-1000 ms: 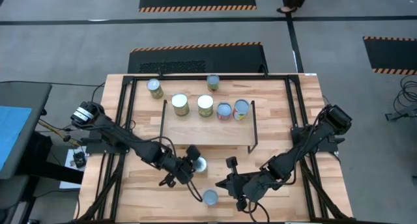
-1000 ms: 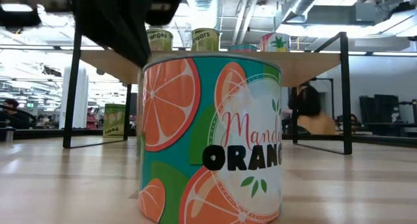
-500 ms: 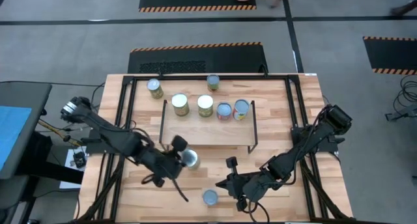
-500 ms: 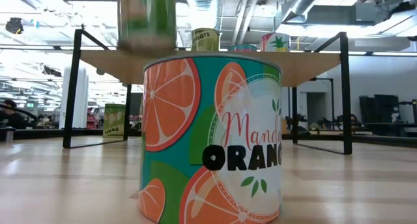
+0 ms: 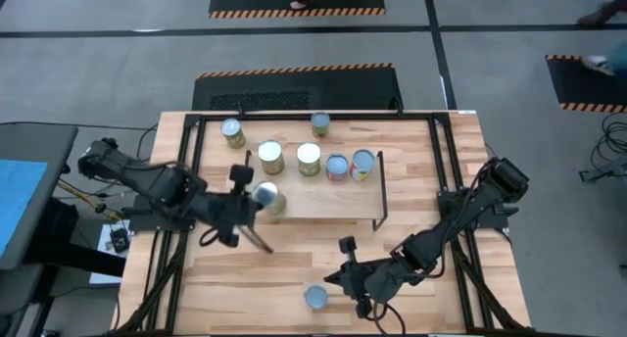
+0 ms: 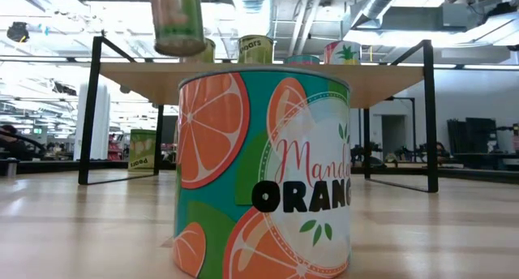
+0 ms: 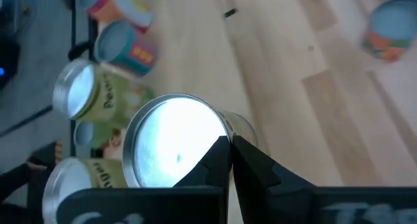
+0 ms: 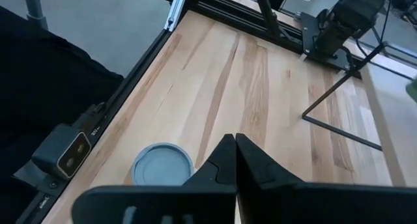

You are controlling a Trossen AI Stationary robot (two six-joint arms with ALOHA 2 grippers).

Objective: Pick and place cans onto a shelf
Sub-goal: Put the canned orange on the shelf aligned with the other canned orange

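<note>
Left tool: the left tool (image 5: 247,192) is pinched tight on the rim of a green can (image 5: 266,197) and holds it up in the air, over the front left part of the shelf (image 5: 323,195)
Held can: from the low view the green can (image 6: 178,19) hangs above the shelf board, a bit tilted, not touching it
Left tool close up: in the left wrist view the dark fingers (image 7: 225,160) press together on the edge of the can's shiny round top (image 7: 174,140)
Right tool: the right tool (image 5: 343,249) is closed and holds nothing; it waits over the front of the desk (image 5: 431,298), near the orange can
Orange can: a blue can with orange pictures (image 6: 263,169) stands upright on the desk at the front, well apart from the shelf; from above you see its pale round top (image 5: 315,297)
Cans on shelf: four cans stand in a row at the back of the shelf: two green ones (image 5: 270,157) (image 5: 309,158), then a red one (image 5: 337,167) and a blue one (image 5: 363,165) touching each other
Cans behind shelf: two more cans (image 5: 232,132) (image 5: 320,123) stand on the desk behind the shelf
Shelf: a light wood board on thin black legs, in the middle of the desk
</note>
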